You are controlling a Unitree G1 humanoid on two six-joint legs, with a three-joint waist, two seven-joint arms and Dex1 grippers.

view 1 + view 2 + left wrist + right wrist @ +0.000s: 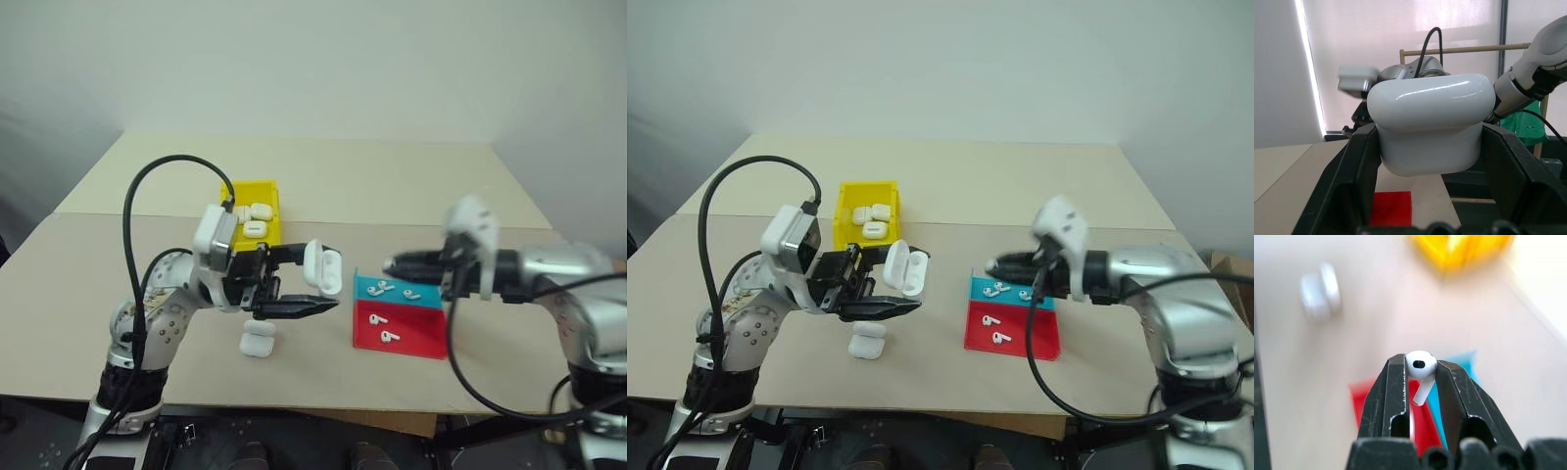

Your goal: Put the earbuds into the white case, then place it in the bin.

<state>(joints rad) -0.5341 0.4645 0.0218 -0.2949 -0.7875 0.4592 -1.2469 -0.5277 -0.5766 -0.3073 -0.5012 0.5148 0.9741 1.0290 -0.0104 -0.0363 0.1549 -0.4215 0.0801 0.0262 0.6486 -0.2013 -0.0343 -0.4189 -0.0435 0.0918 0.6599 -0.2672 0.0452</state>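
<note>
The left claw (294,284), at centre frame, gripped a glossy white open-lidded earbud case (321,267) above the beige worktop (392,186), presenting it; the right claw (1419,377) pinched one tiny white earbud (1420,367), with open air between them. The yellow plastic bin (266,188) waited behind.

You see two silver-grey metal arms with rounded, screw-studded joints, a white boxy camera module at each wrist. Thick black cables loop from the wrists down past the elbows. Your left gripper (309,279) and right gripper (1419,369) each carry two black plastic fingers, scuffed along the edges.
</note>
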